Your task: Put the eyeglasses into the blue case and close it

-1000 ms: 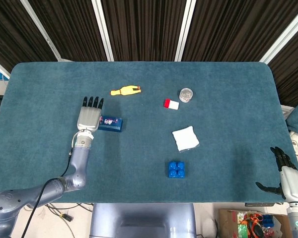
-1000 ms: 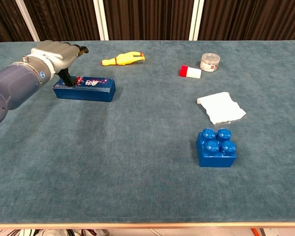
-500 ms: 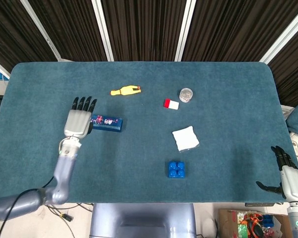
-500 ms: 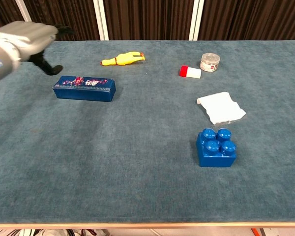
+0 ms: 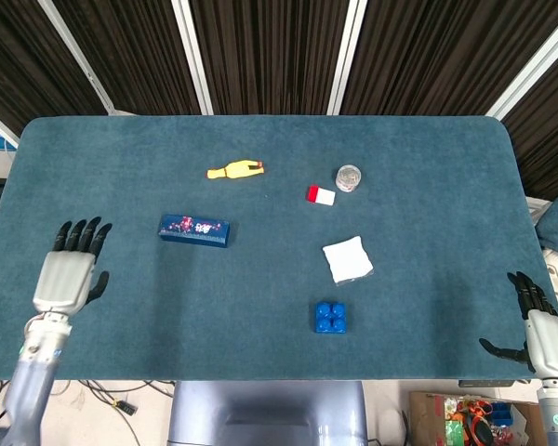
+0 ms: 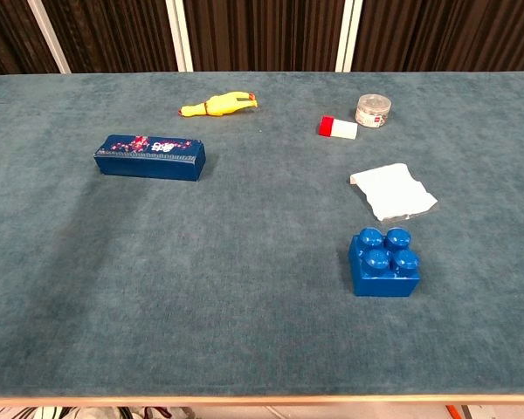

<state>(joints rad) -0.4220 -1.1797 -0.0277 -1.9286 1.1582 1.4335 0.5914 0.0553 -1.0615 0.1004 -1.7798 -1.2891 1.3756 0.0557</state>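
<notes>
Your blue case (image 5: 194,229) looks closed, no eyeglasses visible, both hands empty, fingers apart: probably only confirming remains.

My left hand (image 5: 67,275) is pale silver-grey across the back with black fingers (image 5: 82,234); my right hand (image 5: 539,330), at four o'clock, has the same colouring. The table (image 5: 260,307) is deep teal felt. At nine o'clock on it the blue case (image 5: 194,229) is navy with a red-and-white speckled print on top. The rubber chicken (image 5: 233,170) at twelve is yellow, the small block (image 5: 321,195) red and white, the cloth (image 5: 347,258) plain white, the brick (image 5: 329,317) bright blue.
</notes>
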